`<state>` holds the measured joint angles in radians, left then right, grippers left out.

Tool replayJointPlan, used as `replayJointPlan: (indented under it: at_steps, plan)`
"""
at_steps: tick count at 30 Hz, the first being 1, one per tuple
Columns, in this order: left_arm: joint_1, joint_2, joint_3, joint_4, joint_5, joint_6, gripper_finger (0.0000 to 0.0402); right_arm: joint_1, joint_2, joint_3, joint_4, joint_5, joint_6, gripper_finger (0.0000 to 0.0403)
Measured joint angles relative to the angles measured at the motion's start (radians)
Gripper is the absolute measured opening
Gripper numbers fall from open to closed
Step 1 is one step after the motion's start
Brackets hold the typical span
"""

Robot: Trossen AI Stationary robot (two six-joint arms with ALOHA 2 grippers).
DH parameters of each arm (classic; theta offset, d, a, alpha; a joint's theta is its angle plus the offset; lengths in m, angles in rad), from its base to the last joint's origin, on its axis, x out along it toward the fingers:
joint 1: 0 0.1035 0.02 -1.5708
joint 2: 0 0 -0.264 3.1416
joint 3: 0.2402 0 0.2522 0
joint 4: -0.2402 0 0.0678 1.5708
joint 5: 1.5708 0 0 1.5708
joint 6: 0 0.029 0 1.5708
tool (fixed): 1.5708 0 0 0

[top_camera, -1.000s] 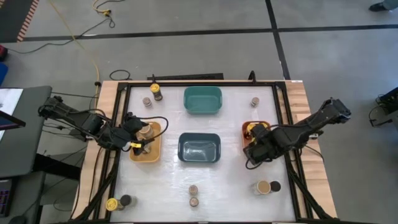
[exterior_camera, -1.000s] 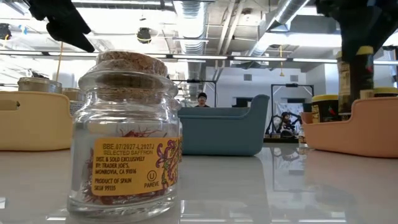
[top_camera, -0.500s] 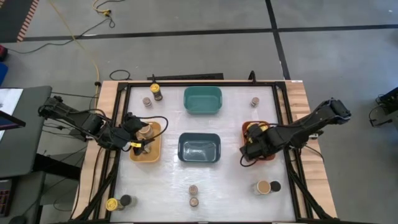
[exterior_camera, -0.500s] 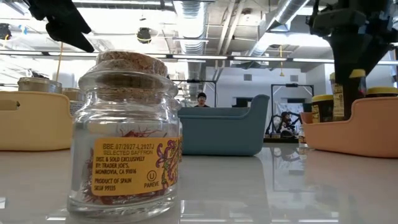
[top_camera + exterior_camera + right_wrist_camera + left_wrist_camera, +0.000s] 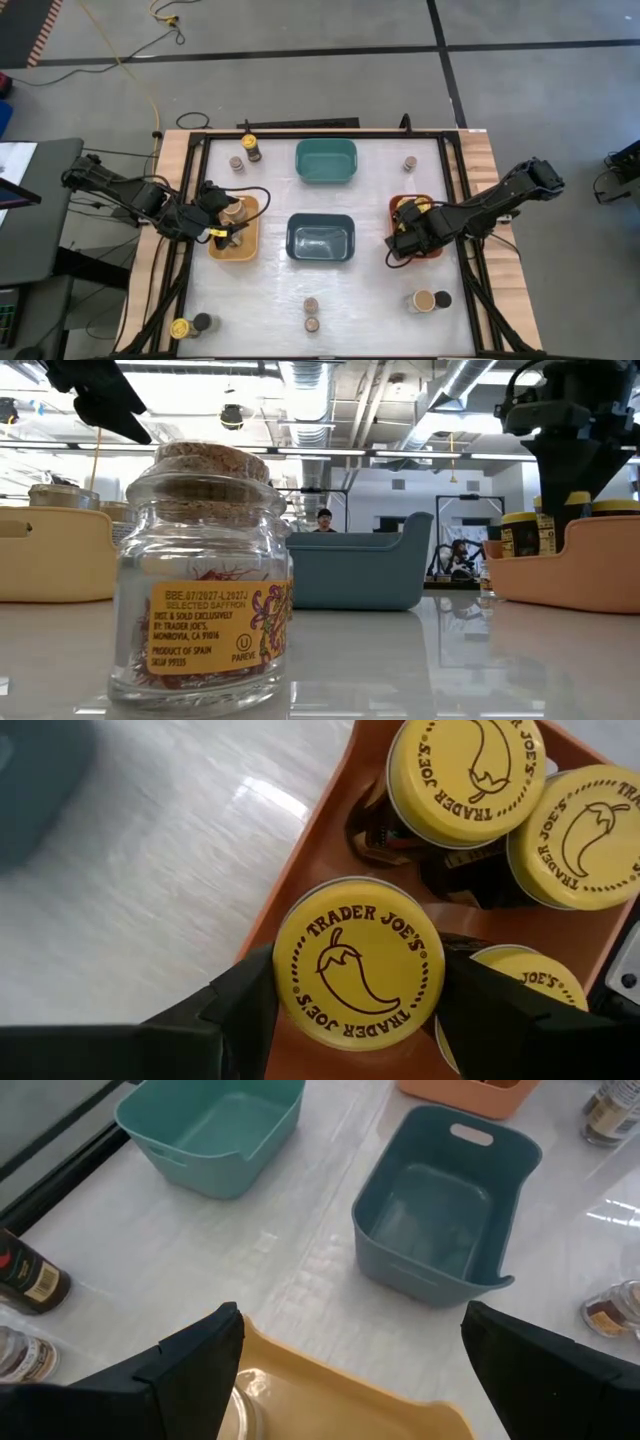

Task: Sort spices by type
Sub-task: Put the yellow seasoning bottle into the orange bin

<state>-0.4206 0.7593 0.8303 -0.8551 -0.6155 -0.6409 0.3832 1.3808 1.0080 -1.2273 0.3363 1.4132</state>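
My right gripper (image 5: 358,1020) is down in the orange bin (image 5: 396,208), shut on a yellow-lidded spice jar (image 5: 358,963). Three more yellow-lidded jars (image 5: 465,775) stand in that bin. In the low view the held jar (image 5: 577,510) shows above the bin wall (image 5: 590,575), which hides its lower part. My left gripper (image 5: 350,1380) hangs open over the yellow bin (image 5: 247,250), which holds tan-topped jars (image 5: 236,212). Loose jars stand on their bases: a cork-topped saffron jar (image 5: 205,580) near the low camera, and others (image 5: 311,305) along the table's edges. My right gripper pinches the yellow-lidded jar between its two fingers (image 5: 235,1005), on the jar's sides just under the lid (image 5: 290,1010). The fingers come from above, pointing down. The jar is upright inside the orange bin; whether its base rests on the bin floor is hidden.
A teal bin (image 5: 326,176) sits at the far middle and a dark-blue bin (image 5: 320,256) at the centre. Jars stand near the far-left (image 5: 252,147), far-right (image 5: 410,162), near-left (image 5: 180,328) and near-right (image 5: 424,301) corners. A person shows far behind the table (image 5: 324,520).
My right gripper has come down, with a small shift toward the table's left, lowering the yellow-lidded jar from above the orange bin's wall into the bin beside the other yellow-lidded jars. The jar has stayed upright.
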Motion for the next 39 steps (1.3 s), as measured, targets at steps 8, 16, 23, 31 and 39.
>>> replayJointPlan:
  at_steps: [8,16,23,31,39]
  plan:
    - [0.0,0.0,0.0,0.0,0.0,0.008,0.0359,0.0,0.0,0.0,0.007,0.003,0.0,0.026]
    - [0.0,0.0,0.0,0.0,0.0,0.008,0.0359,0.0,0.0,0.0,0.055,0.004,-0.006,0.026]
    - [0.0,0.0,0.0,0.0,-0.001,0.008,0.0359,-0.013,0.0,0.0,0.053,0.012,-0.008,0.0269]
    - [0.0,0.0,0.0,0.0,-0.002,0.003,0.0359,-0.014,0.0,0.0,0.05,0.019,-0.008,0.0325]
    - [0.0,0.0,0.0,0.0,-0.002,0.001,0.0359,-0.014,0.0,0.001,0.048,0.019,-0.007,0.0351]
